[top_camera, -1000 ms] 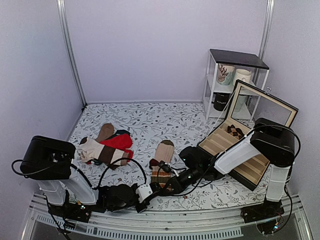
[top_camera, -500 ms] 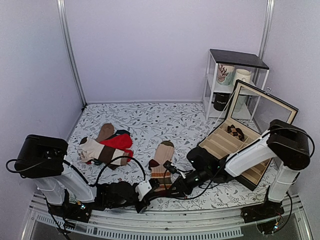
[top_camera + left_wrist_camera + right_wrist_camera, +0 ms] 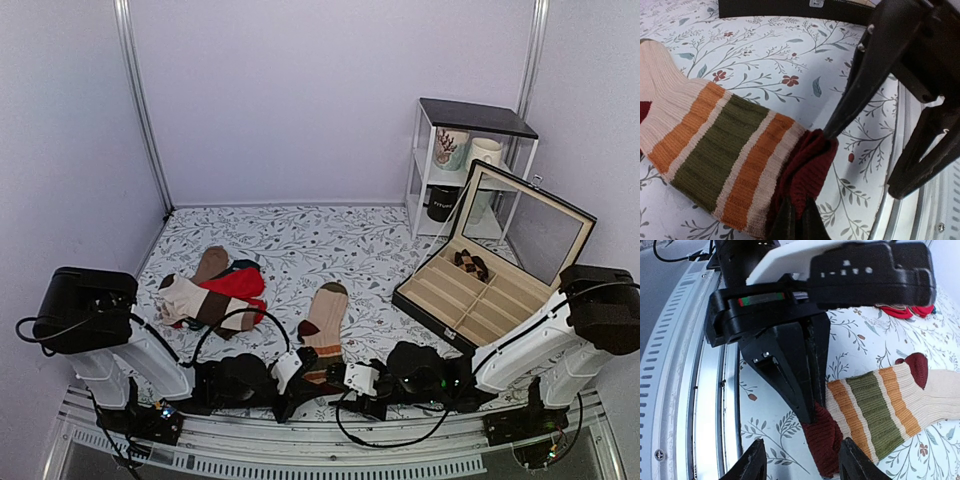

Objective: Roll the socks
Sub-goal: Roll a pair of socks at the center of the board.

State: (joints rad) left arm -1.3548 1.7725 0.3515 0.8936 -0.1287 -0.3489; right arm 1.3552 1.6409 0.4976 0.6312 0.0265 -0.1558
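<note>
Top external view: the socks (image 3: 325, 325) lie flat on the tabletop (image 3: 300, 245), cuff end toward me. My left end effector (image 3: 290, 390) is clamped on the maroon cuff (image 3: 807, 167); the thin pinch may slip. Both my wrist views show my right end effector (image 3: 799, 465) spread apart, holding nothing.

From my overhead feed, the cuff end of the socks (image 3: 323, 330) is hidden under the left gripper (image 3: 290, 385) and right gripper (image 3: 345, 385), so I can't judge either grip there. My left wrist feed cuts off the socks' foot, and the right wrist feed crops the red sock (image 3: 902, 311).
</note>
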